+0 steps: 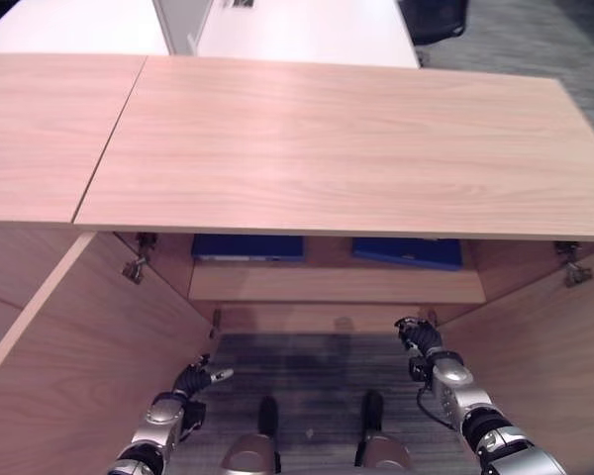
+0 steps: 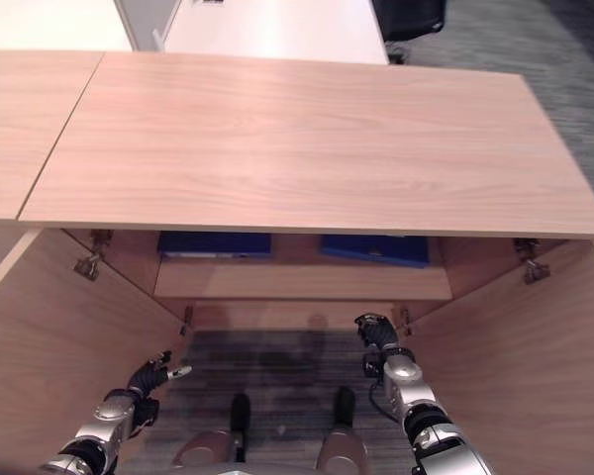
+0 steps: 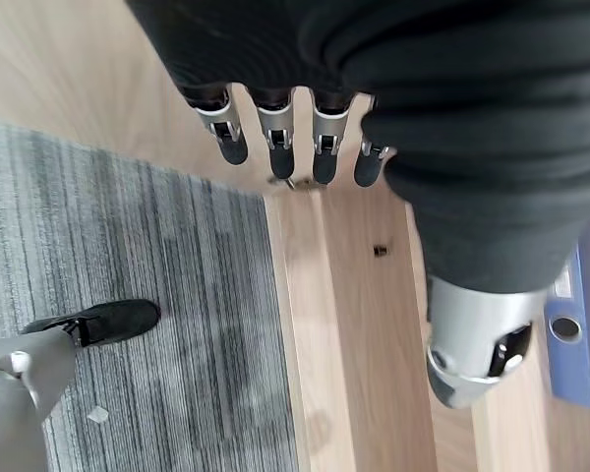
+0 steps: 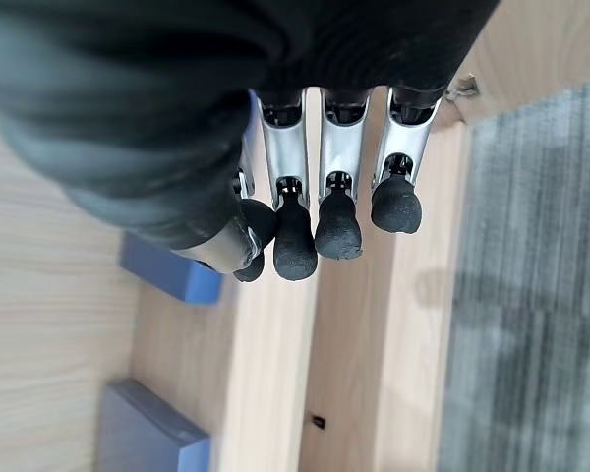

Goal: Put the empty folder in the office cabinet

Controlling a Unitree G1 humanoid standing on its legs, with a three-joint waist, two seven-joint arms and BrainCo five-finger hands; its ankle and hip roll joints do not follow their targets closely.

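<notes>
Two blue folders lie flat on the shelf (image 1: 337, 285) inside the open wooden cabinet: one at the left (image 1: 247, 246), one at the right (image 1: 408, 251). My left hand (image 1: 193, 379) hangs low in front of the cabinet by the left door, fingers (image 3: 275, 133) relaxed and empty, thumb sticking out. A blue folder (image 3: 575, 334) shows past that thumb. My right hand (image 1: 423, 341) is just below the shelf's right end, its fingers (image 4: 295, 236) curled with the thumb against them and nothing inside. Both folders (image 4: 167, 267) lie beyond it on the shelf.
The cabinet's top board (image 1: 346, 148) overhangs the shelf and hides its back. Both doors stand swung out, left (image 1: 89, 346) and right (image 1: 544, 336), walling a narrow strip of grey carpet (image 1: 307, 366). White desks (image 1: 307, 30) and a dark chair (image 1: 434, 18) stand behind.
</notes>
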